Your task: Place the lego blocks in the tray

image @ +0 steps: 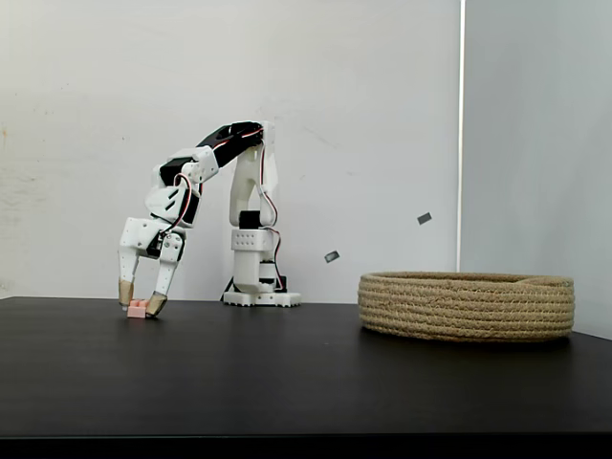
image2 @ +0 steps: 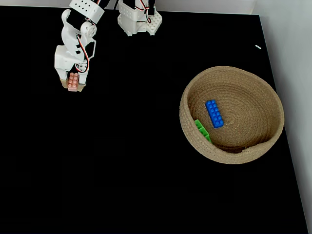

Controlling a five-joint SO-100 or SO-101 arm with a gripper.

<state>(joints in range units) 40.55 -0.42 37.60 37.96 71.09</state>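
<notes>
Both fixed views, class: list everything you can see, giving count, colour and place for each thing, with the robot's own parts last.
Pale pink studded plastic brick: one, pink, on the table between the fingers, far left in both fixed views.
Blue studded plastic brick: one, blue, lying in the basket near its middle.
Bright green studded plastic brick: one, green, in the basket against its left inner wall, partly hidden.
Coiled tan rope basket: one, tan, right side of the table.
Black table: one, black, under everything.
White wall: one, white, behind the table.
Robot arm: one, white and black, base at the table's back.
Fingers: two, tan-tipped, either side of the pink brick.
</notes>
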